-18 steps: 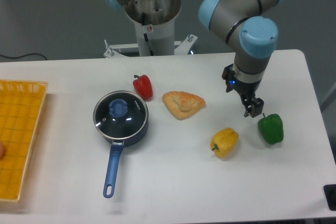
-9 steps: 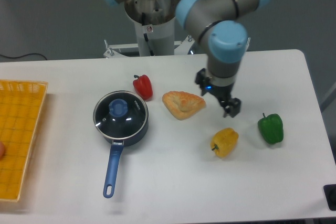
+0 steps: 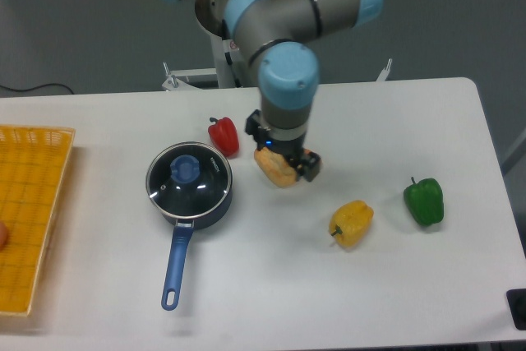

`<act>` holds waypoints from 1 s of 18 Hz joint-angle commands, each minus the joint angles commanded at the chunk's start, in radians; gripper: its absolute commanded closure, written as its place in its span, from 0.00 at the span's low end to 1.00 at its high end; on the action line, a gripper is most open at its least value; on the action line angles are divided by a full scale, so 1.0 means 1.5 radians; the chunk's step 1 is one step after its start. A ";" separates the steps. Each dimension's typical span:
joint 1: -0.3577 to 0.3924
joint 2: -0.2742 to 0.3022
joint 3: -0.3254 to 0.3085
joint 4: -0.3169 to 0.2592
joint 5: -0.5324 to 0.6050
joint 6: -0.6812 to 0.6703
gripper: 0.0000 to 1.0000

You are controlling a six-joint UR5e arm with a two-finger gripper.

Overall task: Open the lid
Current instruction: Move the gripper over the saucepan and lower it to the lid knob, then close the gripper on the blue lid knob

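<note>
Round glass lid (image 3: 188, 177) with blue knob sits closed on the dark blue saucepan (image 3: 186, 211); end effector (image 3: 302, 165), grip unclear, hangs over the golden pastry (image 3: 275, 168).

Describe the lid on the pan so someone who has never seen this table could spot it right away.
Start at the white table and find the dark blue saucepan with the long blue handle, left of centre, just below the red pepper. The lid sits flat on top of it: a round clear glass disc with a thin metal rim and a blue centre knob, the only see-through thing there.
</note>
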 joint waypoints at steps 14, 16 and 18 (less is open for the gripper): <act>-0.135 -0.053 0.020 0.001 0.007 0.131 0.00; -0.141 -0.050 0.020 -0.003 0.007 0.141 0.00; -0.149 -0.047 0.015 -0.008 0.010 0.176 0.00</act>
